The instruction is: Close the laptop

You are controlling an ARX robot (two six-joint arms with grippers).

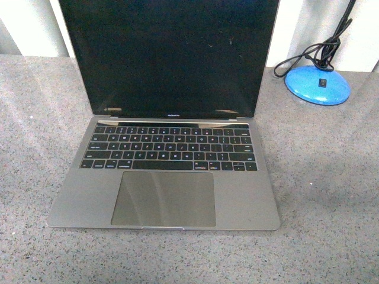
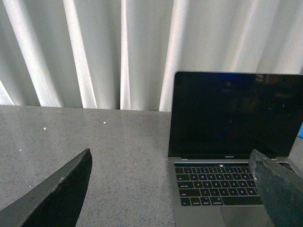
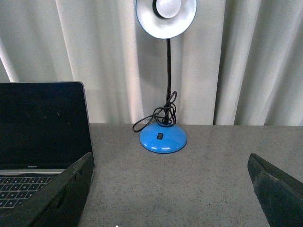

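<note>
The left tool [image 2: 170,156] and right tool [image 3: 170,158] both show jaws spread wide, holding nothing, high over the tabletop [image 1: 331,195]. Between and ahead of them the MacBook laptop [image 1: 169,148] stands open, lid near upright. Best practice: hook one tool behind the lid's top edge, then ease it down evenly, clear of the blue desk lamp [image 3: 163,137].

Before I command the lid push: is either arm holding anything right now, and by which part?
Nothing is held. The left gripper and right gripper both have their jaws wide apart with nothing between them. The open laptop sits untouched.
</note>
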